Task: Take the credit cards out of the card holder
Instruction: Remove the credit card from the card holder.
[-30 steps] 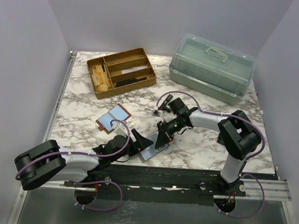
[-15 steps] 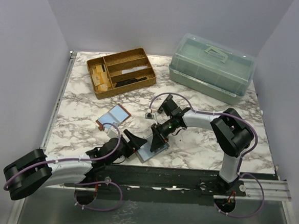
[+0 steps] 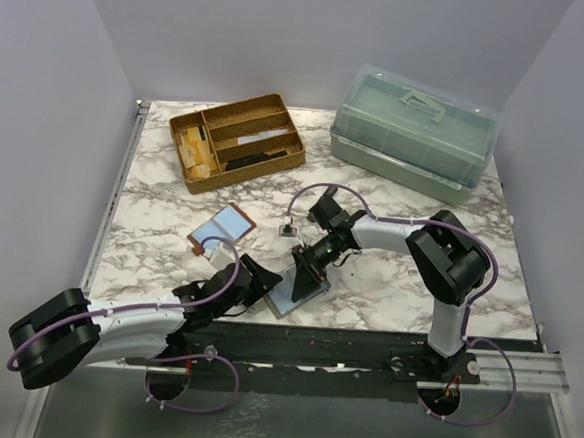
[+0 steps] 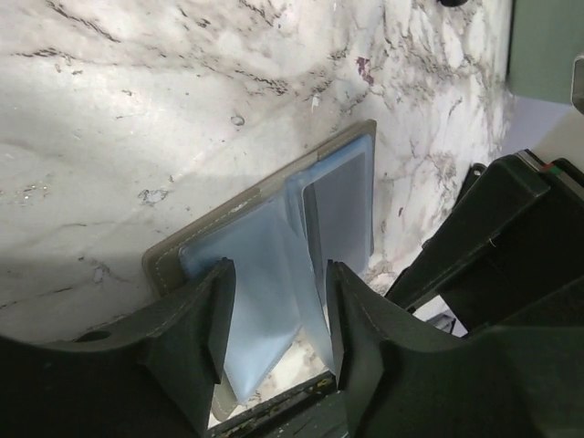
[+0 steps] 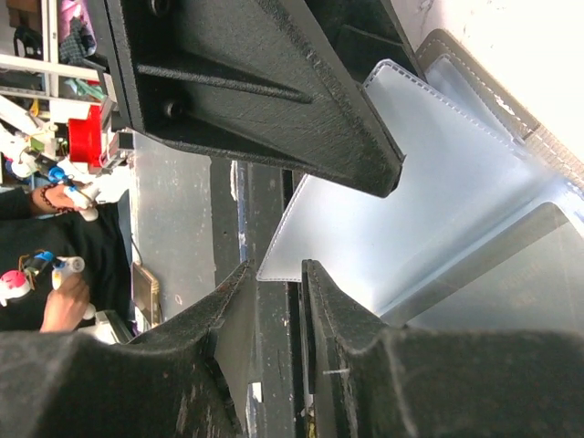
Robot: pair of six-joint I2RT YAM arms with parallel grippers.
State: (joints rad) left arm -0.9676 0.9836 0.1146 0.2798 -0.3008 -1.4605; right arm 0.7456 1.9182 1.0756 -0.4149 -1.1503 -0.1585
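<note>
A grey-brown card holder [image 3: 294, 297] lies open near the table's front edge. In the left wrist view its stitched cover [image 4: 169, 265] holds light-blue plastic sleeves [image 4: 342, 196], and one light-blue leaf [image 4: 260, 315] stands up from the fold. My left gripper [image 4: 276, 274] is open, with its fingers on either side of that raised leaf, and shows in the top view [image 3: 261, 277]. My right gripper [image 5: 276, 269] is open by a narrow gap. The corner of a pale leaf [image 5: 401, 201] lies just past its tips. It also shows in the top view [image 3: 303, 272] over the holder's right side.
A second open holder [image 3: 221, 232] with light-blue sleeves lies left of centre. A wooden divided tray [image 3: 237, 140] sits at the back left and a green lidded box [image 3: 413, 132] at the back right. A small dark object [image 3: 289, 231] lies mid-table. The table's front rail [image 3: 363, 344] is close.
My left arm has moved only slightly, and its gripper is still at the near holder. My right gripper has moved left over the holder. The holder has shifted slightly left.
</note>
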